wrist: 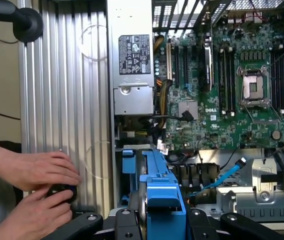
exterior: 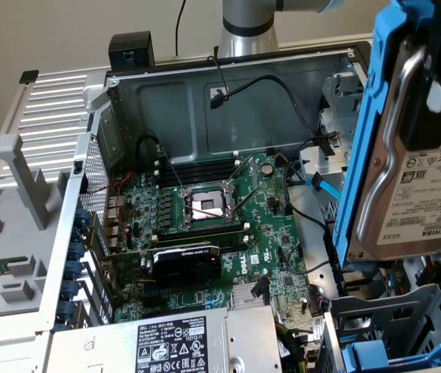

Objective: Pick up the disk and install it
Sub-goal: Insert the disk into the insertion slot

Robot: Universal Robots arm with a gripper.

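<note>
Open computer case (exterior: 192,109) lies on its side with its interior facing up; every place below is given against it. Across the case floor you have the green motherboard (exterior: 205,233), with the bare processor socket (exterior: 206,206) near its middle. The grey power supply (exterior: 175,346) with the black-and-white label sits in the case at the near edge in the exterior view. The drive cage (exterior: 407,315) takes the case corner at the exterior view's right, with a blue tray (exterior: 372,356) down in it. The disk (exterior: 428,198) is up in the air over that drive-cage corner, above the case rim. It stands on end, long axis close to upright and leaning a little. Its labelled face is turned to the exterior camera, and the print reads upright. Its blue carrier rail runs along the edge nearer the motherboard. From the wrist you see the disk (wrist: 158,192) edge-on, its free end pointing down into the case toward the cage. The gripper (wrist: 162,218) has it by the upper end. The black fingers (wrist: 126,220) are clamped on the disk, one on each broad side, carrier between them. Outside the case, past the ribbed side panel (wrist: 67,100), a person's two hands (wrist: 44,169) rest on a small dark object.
</note>
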